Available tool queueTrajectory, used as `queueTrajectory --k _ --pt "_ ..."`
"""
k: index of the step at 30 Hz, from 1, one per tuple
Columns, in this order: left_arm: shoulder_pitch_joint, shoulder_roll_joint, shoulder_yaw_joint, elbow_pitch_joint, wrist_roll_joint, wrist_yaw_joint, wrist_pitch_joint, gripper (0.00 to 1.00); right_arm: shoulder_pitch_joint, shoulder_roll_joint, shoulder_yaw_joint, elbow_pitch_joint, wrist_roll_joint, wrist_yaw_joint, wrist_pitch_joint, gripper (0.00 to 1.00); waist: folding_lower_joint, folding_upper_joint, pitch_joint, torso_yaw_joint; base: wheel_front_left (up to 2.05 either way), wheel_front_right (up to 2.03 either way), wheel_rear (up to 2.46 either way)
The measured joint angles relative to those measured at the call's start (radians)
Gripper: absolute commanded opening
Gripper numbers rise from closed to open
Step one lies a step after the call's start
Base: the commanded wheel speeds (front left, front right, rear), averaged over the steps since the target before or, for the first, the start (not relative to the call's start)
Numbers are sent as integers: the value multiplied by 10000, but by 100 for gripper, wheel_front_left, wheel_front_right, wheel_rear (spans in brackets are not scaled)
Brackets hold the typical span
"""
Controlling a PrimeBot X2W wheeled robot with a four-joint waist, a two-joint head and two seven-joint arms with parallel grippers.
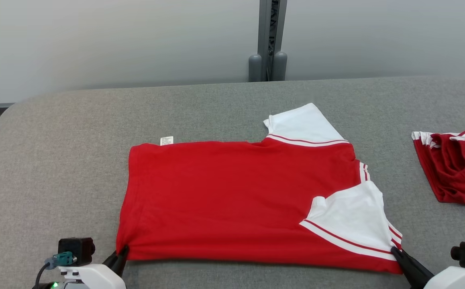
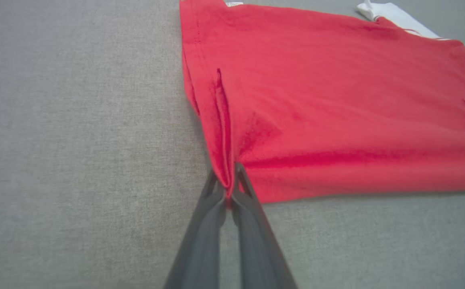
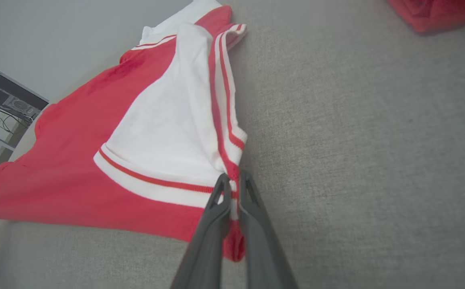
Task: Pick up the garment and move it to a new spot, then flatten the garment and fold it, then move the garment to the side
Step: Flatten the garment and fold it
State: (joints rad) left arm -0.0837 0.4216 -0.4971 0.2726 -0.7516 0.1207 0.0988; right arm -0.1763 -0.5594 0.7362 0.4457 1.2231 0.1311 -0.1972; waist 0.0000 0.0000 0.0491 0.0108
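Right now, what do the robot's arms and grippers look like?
The left gripper and right gripper each have two long, dark grey fingers tapering to thin tips. The left forearm and right forearm are smooth white shells, each carrying a black boxy camera. The left wrist also has a teal plug with a grey cable and a tiny green light.

I see the red garment (image 1: 232, 200), its white sleeves red-striped, spread flat on the grey worktop (image 1: 76, 160), near sleeve folded inward.

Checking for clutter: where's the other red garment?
In the head view, the other garment lies bunched on the right of the table, apart from the flat shirt.
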Motion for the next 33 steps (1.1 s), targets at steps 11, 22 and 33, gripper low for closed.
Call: queueTrajectory --k 11,22,33 --pt "607 207 10 -945 -125 560 391 0 666 136 -949 -508 -644 0 387 0 0 0 7 -52 0 0 0" --pt "746 251 -148 -1122 -226 757 857 100 1020 606 -2265 -855 -1778 -4 943 100 0 1 170 46 0 0 0" --pt "744 316 -86 -1411 -199 941 754 100 1485 1135 -3413 -1413 -2794 -2 1542 100 0 0 169 34 0 0 0"
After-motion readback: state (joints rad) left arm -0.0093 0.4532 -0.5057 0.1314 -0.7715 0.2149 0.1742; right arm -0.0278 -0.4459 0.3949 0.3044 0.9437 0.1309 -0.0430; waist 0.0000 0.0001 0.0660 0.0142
